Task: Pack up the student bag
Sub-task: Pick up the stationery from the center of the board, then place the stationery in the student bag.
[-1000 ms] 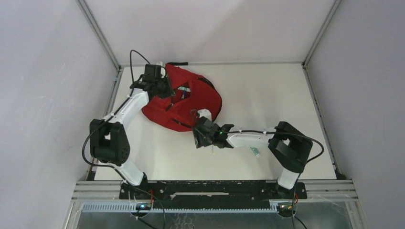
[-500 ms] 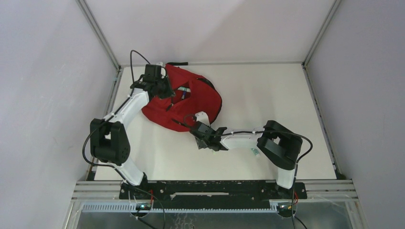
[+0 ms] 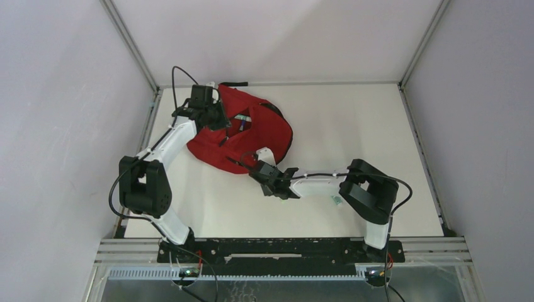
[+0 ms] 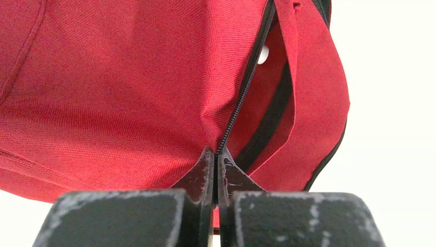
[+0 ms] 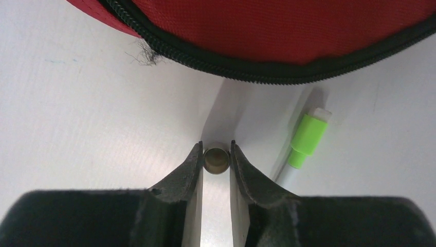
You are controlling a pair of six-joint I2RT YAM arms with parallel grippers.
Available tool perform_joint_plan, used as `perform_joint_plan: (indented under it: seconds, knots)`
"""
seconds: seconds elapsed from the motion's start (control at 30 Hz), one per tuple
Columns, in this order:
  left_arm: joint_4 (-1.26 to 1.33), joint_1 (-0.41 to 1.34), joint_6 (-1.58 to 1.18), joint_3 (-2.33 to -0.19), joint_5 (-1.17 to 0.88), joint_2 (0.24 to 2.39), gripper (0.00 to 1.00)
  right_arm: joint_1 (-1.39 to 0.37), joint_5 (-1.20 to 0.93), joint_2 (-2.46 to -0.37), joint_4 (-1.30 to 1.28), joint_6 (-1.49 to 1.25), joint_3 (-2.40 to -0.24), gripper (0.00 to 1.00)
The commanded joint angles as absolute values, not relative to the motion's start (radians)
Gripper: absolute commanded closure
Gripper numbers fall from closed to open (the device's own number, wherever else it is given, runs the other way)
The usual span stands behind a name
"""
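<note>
Left claw [image 4: 215,154] is pressed shut on the zip edge of the student bag [image 4: 118,77]; a small round tube [image 5: 216,160] is pinched by the right claw [image 5: 216,145].

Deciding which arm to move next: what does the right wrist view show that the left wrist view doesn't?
Only right wrist: the right pincer clamped on a slim tube seen end-on, and a green-capped pen on the table beside it. Only left wrist: the left pincer shut on the student bag's black zip edge, the bag gaping open beyond. Both: red bag fabric and a black zip, though not the same one.
</note>
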State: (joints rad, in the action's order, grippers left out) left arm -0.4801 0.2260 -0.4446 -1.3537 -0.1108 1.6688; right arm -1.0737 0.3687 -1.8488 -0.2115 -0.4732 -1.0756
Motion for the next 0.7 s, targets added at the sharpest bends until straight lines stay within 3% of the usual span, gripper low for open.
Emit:
perform_joint_plan:
  seconds: [0.0, 0.27, 0.67]
  knots:
    - [-0.451, 0.224, -0.451, -1.342, -0.151, 1.663, 1.00, -1.053, 0.369, -1.734, -0.253, -0.461, -1.112, 0.80]
    - [-0.457, 0.225, -0.450, -1.358, -0.154, 1.667, 1.00, -0.943, 0.292, -1.655, -0.247, -0.420, -1.220, 0.82]
    - [-0.462, 0.224, -0.450, -1.373, -0.184, 1.681, 1.00, -0.786, 0.138, -1.904, -0.261, -0.423, -1.630, 0.82]
